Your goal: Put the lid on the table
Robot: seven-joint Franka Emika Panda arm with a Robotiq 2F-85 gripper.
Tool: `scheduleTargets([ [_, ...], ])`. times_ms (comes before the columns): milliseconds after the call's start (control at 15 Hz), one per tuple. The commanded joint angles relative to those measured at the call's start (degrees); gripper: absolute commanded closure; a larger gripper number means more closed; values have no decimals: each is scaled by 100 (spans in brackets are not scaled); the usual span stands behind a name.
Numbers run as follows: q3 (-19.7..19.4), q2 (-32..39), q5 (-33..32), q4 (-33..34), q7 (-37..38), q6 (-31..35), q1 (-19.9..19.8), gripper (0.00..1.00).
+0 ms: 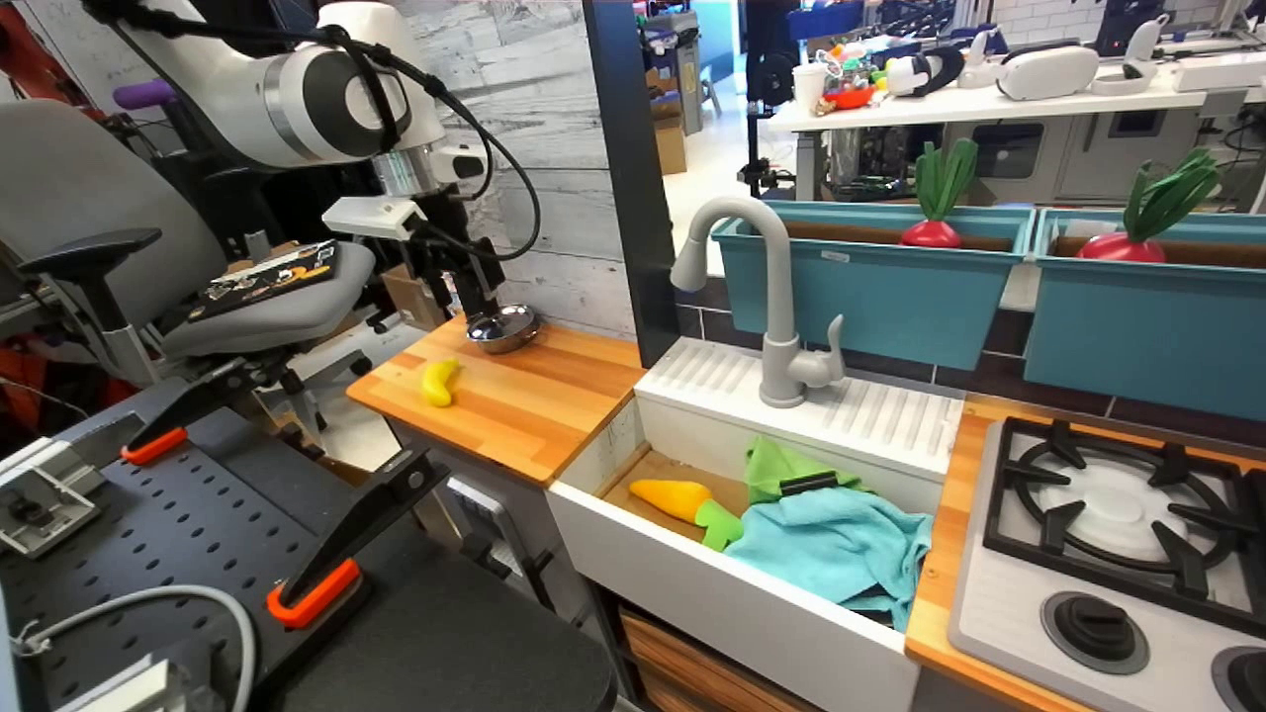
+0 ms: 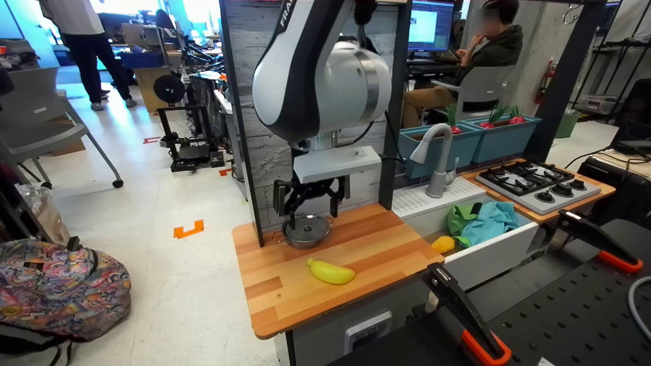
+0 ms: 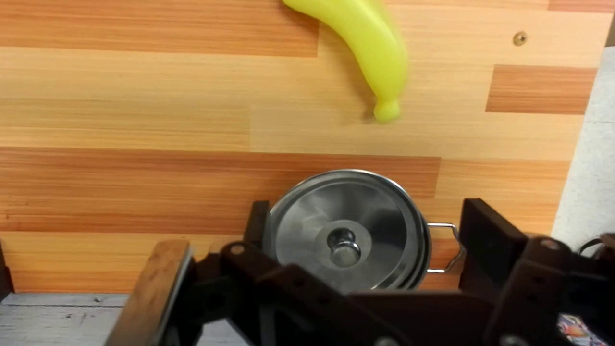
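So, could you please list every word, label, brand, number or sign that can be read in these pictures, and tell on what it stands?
"FRA" (the rest cut off by the top edge): on the Franka arm in an exterior view.
Too small or blurred to read: planter label, clamp marking, monitor screen, chair label.
No text can be made out on the lid.

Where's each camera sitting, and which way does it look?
An exterior view: in front of the table, looking down at it; arm and pincer in the middle.
An exterior view: nearer the sink and stove, looking down across them; arm and pincer upper left.
Wrist view: on the arm, looking down at the lid; pincer fingers in the lower half.
Both exterior views share the tap; all three, the banana.
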Motion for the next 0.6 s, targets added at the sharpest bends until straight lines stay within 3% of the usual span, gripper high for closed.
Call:
scheduleTargets([
  [0,-190,353,-172,496,197,56,149,0],
  [400,-226,776,-154,1025,164,-17,130,0],
  [467,-235,834,-155,1092,166,-19,134,25],
  [533,-250,884,-159,1156,174,-35,142,26],
])
